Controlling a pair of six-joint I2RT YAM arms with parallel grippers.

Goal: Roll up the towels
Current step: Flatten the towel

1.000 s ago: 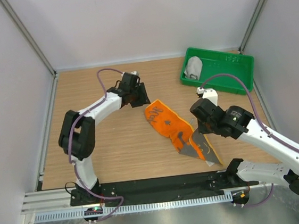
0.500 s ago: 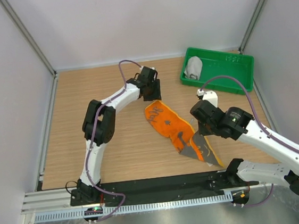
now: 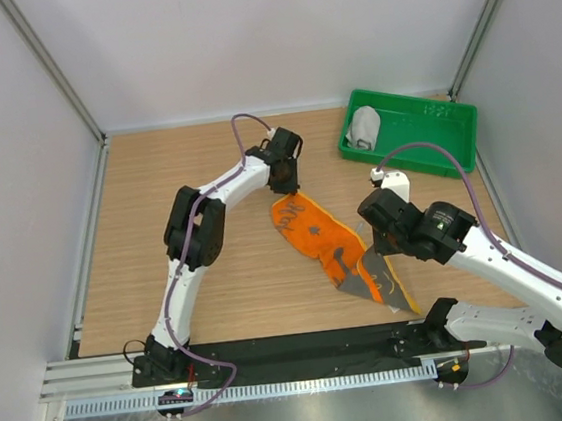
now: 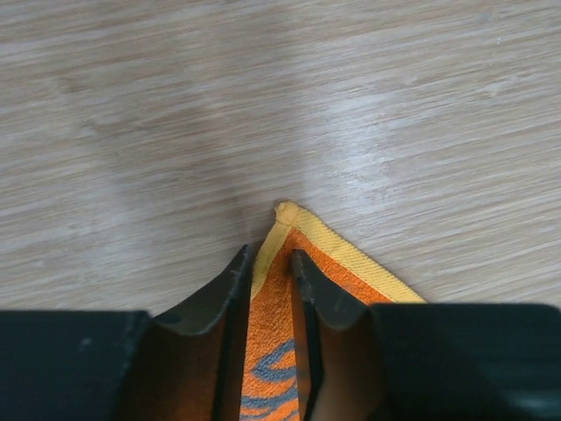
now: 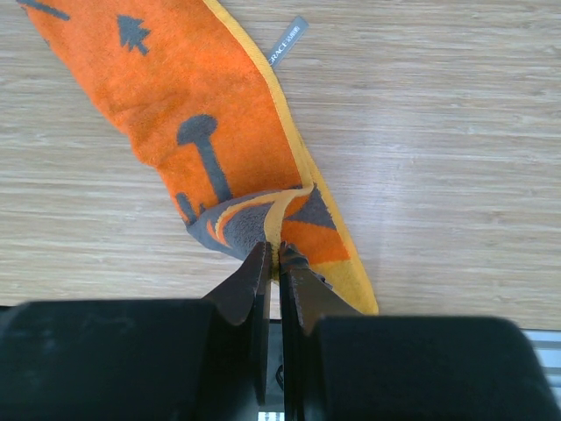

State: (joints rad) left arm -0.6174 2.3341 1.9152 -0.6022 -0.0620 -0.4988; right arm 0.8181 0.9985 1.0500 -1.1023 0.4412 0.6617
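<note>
The orange and yellow patterned towel (image 3: 318, 232) lies stretched diagonally on the wooden table, with its grey backing turned up at the near end. My left gripper (image 3: 280, 185) is down on its far corner. In the left wrist view (image 4: 272, 259) the jaws stand a narrow gap apart astride that yellow-edged corner (image 4: 351, 263), and flat cloth shows between them. My right gripper (image 3: 374, 251) is shut on the folded-up near edge, seen pinched in the right wrist view (image 5: 276, 254). The towel's orange face (image 5: 202, 105) runs away from it. The plain light grey towel (image 3: 363, 126) sits bunched in the green tray.
The green plastic tray (image 3: 424, 135) stands at the back right of the table. A small grey label (image 5: 287, 42) sticks out from the orange towel's edge. White walls and metal posts surround the table.
My left arm has swung right and come down onto the far corner of the orange towel. My right gripper has kept its hold on the near edge.
</note>
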